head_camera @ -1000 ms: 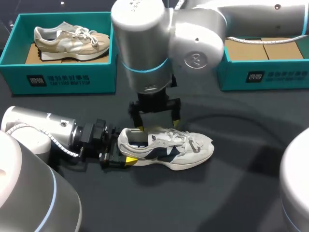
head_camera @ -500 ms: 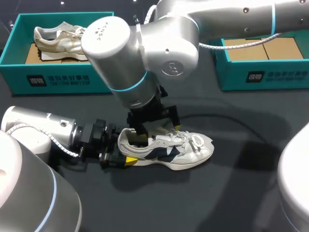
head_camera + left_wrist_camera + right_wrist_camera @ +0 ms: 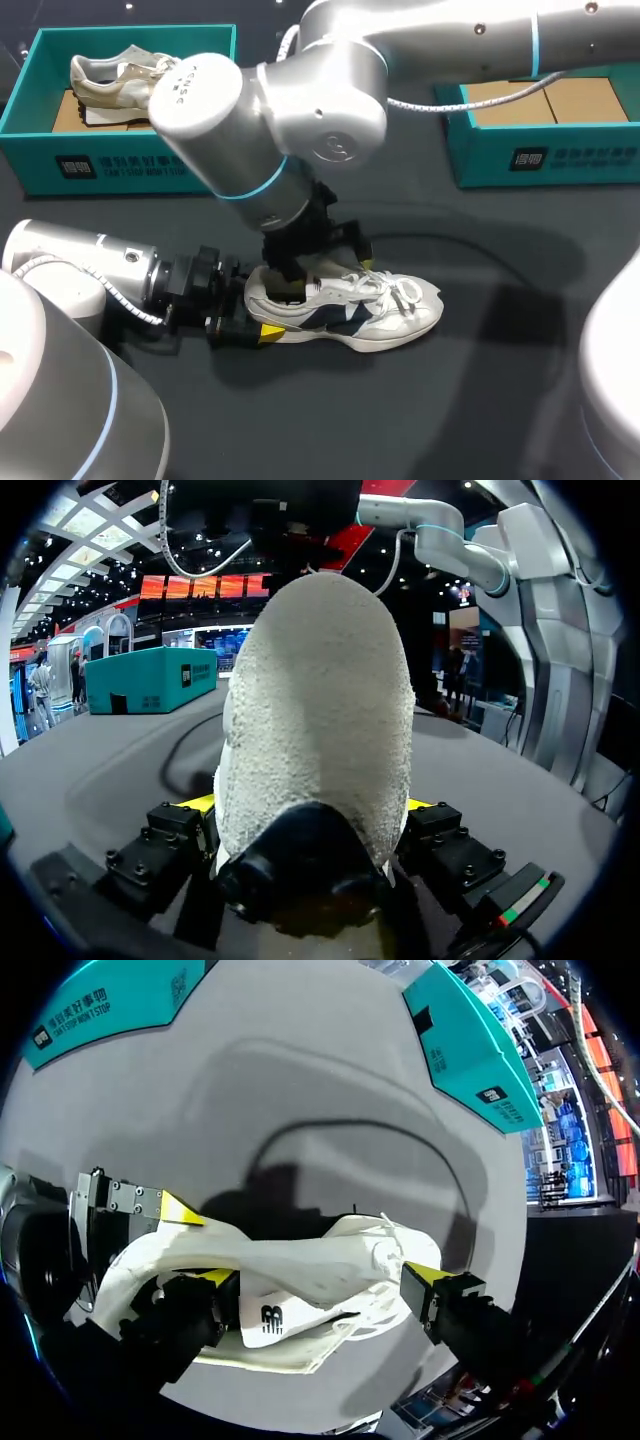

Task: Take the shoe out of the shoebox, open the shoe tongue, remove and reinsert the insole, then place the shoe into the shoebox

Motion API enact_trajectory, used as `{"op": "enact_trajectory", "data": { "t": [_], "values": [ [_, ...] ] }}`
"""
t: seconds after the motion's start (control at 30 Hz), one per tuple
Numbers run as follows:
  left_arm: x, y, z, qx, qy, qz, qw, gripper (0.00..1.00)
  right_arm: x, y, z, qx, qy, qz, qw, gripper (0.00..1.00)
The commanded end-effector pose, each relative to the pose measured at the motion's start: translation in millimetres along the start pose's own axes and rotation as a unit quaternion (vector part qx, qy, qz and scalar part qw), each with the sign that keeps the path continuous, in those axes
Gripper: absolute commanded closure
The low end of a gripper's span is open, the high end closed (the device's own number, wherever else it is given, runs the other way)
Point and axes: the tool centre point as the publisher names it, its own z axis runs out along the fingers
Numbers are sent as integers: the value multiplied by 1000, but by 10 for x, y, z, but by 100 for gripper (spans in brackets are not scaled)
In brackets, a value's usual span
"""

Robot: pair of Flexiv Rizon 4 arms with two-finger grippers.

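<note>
The white-and-navy shoe (image 3: 345,305) sits upright on the table (image 3: 480,400), lower middle of the head view. I'd judge it light, soft in the upper and stiff at the heel, where the left gripper (image 3: 262,332) pinches it from both sides. The right gripper (image 3: 325,265) is spread, one finger inside the collar. There's a logo on the shoe's side and white print on the teal shoebox (image 3: 545,155), upper right.

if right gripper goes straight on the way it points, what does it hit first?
The white shoe. The right gripper points down at it, one finger at the heel opening, the other by the laces, so it would likely press into the shoe's inside or upper first. Remaining gap is unclear.
</note>
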Motion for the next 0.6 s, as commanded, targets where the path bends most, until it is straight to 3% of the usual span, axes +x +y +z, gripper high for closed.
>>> {"op": "enact_trajectory", "data": {
  "t": [0.03, 0.33, 0.6],
  "values": [
    [-12, 20, 7, -1, -2, 0, 1000, 100, 139, -41, -42, 3, -28, 20, 999, 0],
    [-12, 20, 7, -1, -2, 0, 1000, 100, 167, -140, -147, 6, -40, 30, 999, 0],
    [-12, 20, 7, -1, -2, 0, 1000, 100, 169, -199, -98, 7, -49, 38, 998, 0]
  ]
}}
